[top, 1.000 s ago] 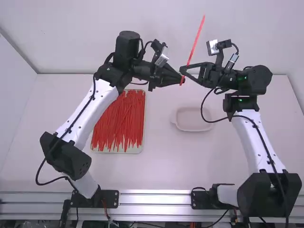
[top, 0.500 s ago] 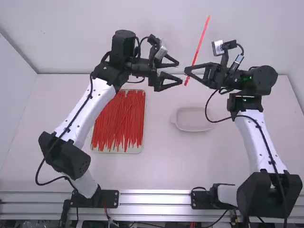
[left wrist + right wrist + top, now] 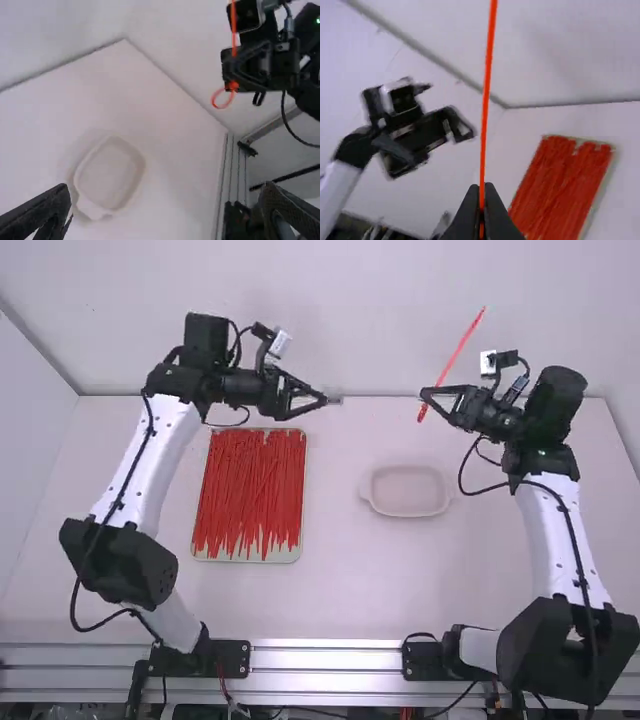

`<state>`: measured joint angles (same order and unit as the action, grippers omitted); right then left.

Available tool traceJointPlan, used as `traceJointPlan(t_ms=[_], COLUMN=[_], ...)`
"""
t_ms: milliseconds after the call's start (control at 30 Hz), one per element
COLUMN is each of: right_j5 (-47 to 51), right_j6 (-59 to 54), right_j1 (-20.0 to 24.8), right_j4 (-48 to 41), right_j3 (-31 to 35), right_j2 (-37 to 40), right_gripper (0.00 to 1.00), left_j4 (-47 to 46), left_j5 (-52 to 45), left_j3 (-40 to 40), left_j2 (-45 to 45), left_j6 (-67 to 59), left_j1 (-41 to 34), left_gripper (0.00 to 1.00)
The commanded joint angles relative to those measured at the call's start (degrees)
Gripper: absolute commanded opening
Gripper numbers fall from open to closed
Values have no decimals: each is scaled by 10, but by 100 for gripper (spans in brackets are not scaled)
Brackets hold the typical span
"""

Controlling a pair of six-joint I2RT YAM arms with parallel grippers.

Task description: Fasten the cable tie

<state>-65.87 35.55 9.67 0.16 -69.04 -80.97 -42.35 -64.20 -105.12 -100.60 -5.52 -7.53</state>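
Looks nearly done. Raised in the air above the shallow white plastic dish (image 3: pixel 368 495), pinched tight in the right black gripper (image 3: pixel 427 400): a thin red plastic cable tie (image 3: pixel 455 353), tail threaded into a small closed loop (image 3: pixel 222 98). Well left of the dish, spread wide and empty: the left black gripper (image 3: pixel 318 398). Probably remaining: setting it down, perhaps in the dish.

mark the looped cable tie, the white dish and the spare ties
looped cable tie (image 3: pixel 487 100): right wrist view, mid strap
white dish (image 3: pixel 405 492): high view, bare floor
spare ties (image 3: pixel 250 490): high view, pile's middle
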Motion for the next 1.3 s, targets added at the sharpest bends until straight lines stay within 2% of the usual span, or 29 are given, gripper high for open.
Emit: traceJointPlan(t_ms=[0, 100, 200, 433, 633, 833, 1267], right_j5=[119, 206, 331, 473, 482, 508, 543], right_j6=[-128, -169, -208, -245, -252, -255, -255], right_j1=[0, -4, -24, -95, -122, -139, -178], right_j4=[-42, -103, -163, -237, -252, -262, -249], right_j3=[-14, -14, -14, -14, -14, -14, -13], right_j2=[7, 7, 7, -23, -66, -121, -224], right_gripper=[0, 0, 0, 0, 0, 0, 0], left_j4=[-23, -46, -60, -99, -72, -3, 11], left_j5=[-3, 2, 14, 80, 94, 113, 114], left_j3=[-11, -11, -11, -3, 52, 119, 125], left_j2=[9, 9, 9, 9, 9, 9, 9], left_j6=[-46, -55, -55, -61, -55, -6, -2], left_j1=[-7, -7, -7, -4, -4, 17, 31], left_gripper=[99, 99, 99, 99, 99, 99, 99])
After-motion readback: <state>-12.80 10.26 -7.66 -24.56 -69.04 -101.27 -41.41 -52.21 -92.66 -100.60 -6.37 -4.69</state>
